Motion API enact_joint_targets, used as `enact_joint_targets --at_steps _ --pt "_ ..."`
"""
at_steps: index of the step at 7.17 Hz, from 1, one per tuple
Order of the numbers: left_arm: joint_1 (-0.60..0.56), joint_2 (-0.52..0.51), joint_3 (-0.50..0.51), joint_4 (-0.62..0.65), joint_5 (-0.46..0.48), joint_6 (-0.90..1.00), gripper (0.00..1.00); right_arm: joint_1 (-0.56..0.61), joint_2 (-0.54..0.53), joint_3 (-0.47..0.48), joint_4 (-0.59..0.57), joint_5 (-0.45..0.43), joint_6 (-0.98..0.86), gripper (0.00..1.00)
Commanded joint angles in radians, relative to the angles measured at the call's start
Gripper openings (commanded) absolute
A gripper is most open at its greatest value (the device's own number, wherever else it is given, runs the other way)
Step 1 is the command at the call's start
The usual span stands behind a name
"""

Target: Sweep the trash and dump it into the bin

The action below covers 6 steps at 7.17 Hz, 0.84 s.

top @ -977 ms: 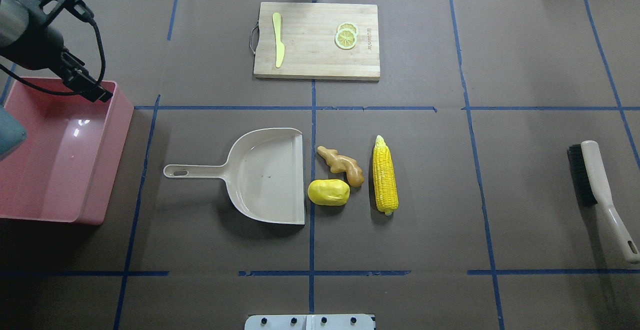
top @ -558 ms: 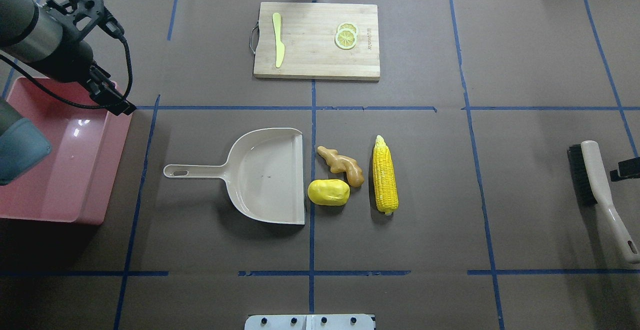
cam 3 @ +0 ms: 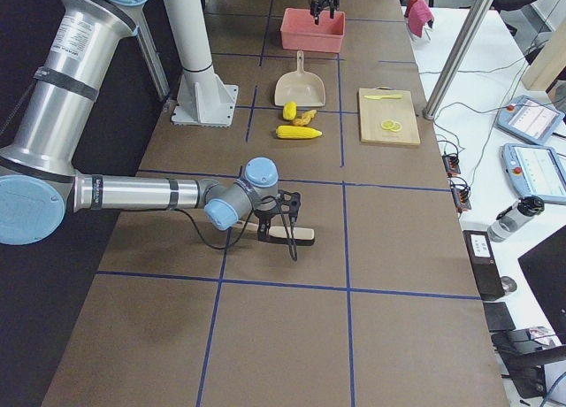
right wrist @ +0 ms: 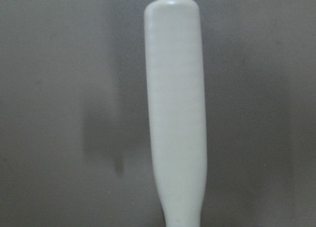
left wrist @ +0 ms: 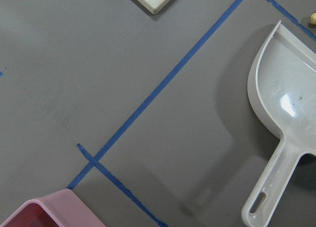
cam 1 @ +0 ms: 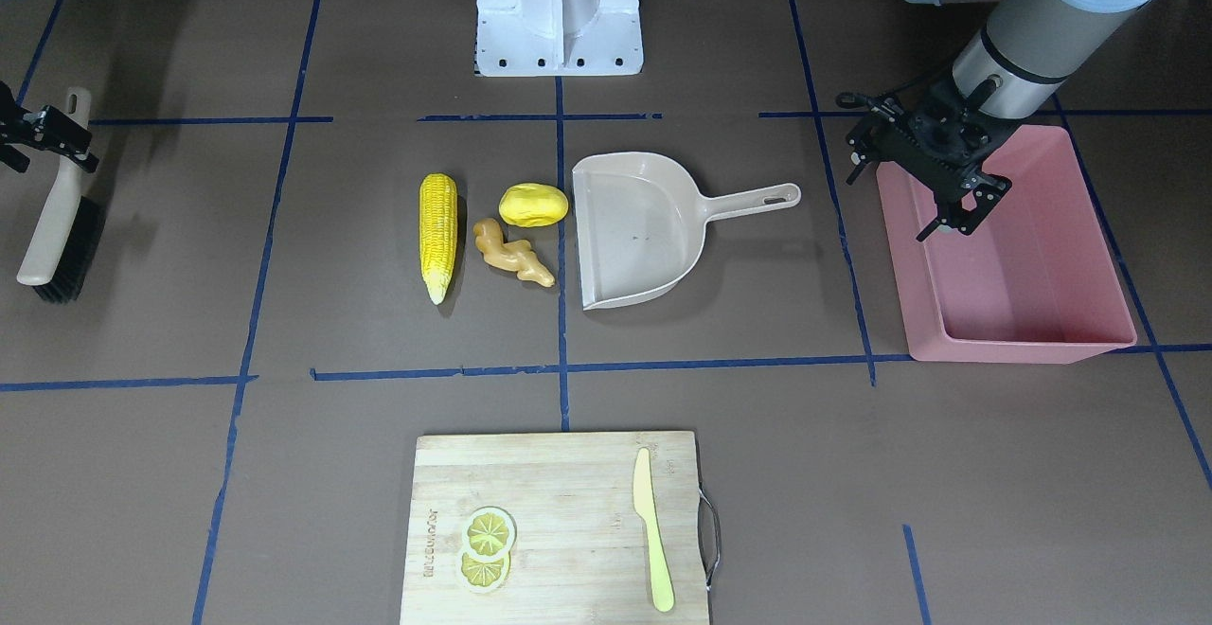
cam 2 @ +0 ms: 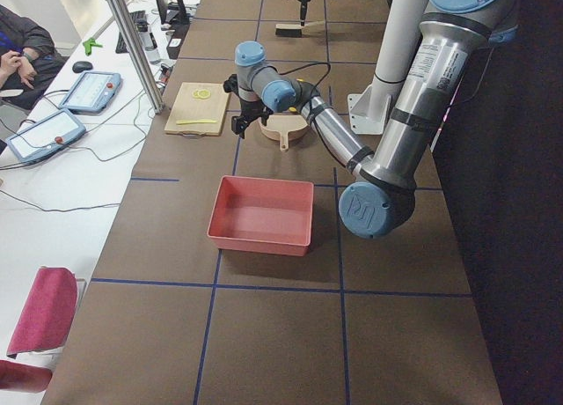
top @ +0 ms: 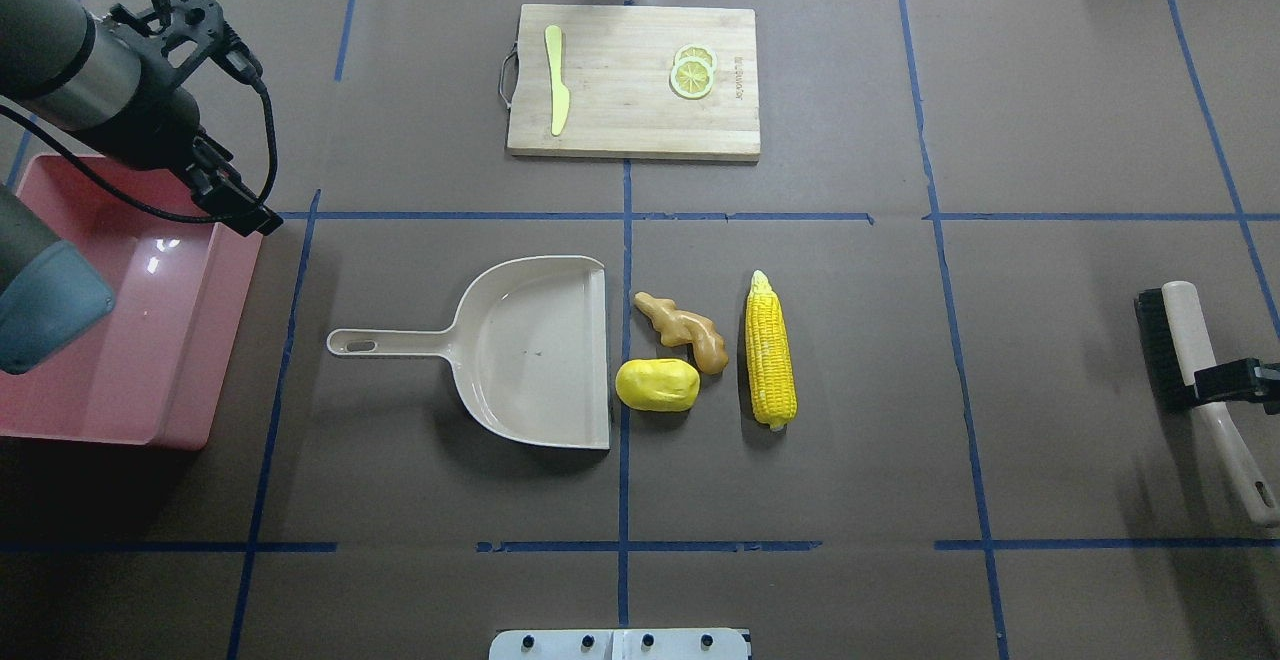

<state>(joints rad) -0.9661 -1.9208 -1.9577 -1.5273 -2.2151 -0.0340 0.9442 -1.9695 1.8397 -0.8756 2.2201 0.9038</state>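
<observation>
The trash lies mid-table: a corn cob (top: 770, 350), a yellow potato-like lump (top: 656, 385) and a tan ginger root (top: 685, 330), all just right of the beige dustpan's (top: 540, 350) open mouth. The pink bin (top: 120, 310) stands at the left edge. My left gripper (cam 1: 956, 213) hovers above the bin's far corner on the dustpan side, open and holding nothing. My right gripper (top: 1235, 377) hangs open over the handle of the brush (top: 1190, 340) at the right edge. In the right wrist view only that pale brush handle (right wrist: 175, 113) shows, lengthwise.
A wooden cutting board (top: 633, 80) with a yellow-green knife (top: 555, 80) and lemon slices (top: 692, 70) sits at the far middle. The left wrist view shows the dustpan handle (left wrist: 271, 187) and a bin corner (left wrist: 44, 212). A person sits beyond the table's far side (cam 2: 13, 57).
My left arm swung right, from over the bin to its far right corner. My right gripper came in from the right edge and now sits over the brush handle.
</observation>
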Motion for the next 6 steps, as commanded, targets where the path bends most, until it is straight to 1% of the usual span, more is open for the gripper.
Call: enact_joint_targets --at_steps 1,3,4,5,6 --pt "0.019 -0.004 0.005 -0.001 0.002 0.000 1.00 -0.034 -0.028 -0.003 0.000 0.000 0.004 0.98" --pt "0.033 -0.004 0.003 -0.001 0.002 -0.001 1.00 -0.068 -0.037 -0.003 -0.002 0.001 0.004 0.93" --pt "0.033 -0.003 0.003 -0.001 0.003 0.002 1.00 -0.077 -0.038 -0.003 -0.002 0.009 0.018 0.78" --pt "0.035 -0.003 0.005 -0.001 0.003 0.002 1.00 -0.085 -0.040 -0.003 -0.003 0.010 0.018 0.59" --pt "0.035 -0.003 0.003 -0.001 0.003 0.002 1.00 -0.087 -0.040 -0.003 -0.003 0.010 0.018 0.44"
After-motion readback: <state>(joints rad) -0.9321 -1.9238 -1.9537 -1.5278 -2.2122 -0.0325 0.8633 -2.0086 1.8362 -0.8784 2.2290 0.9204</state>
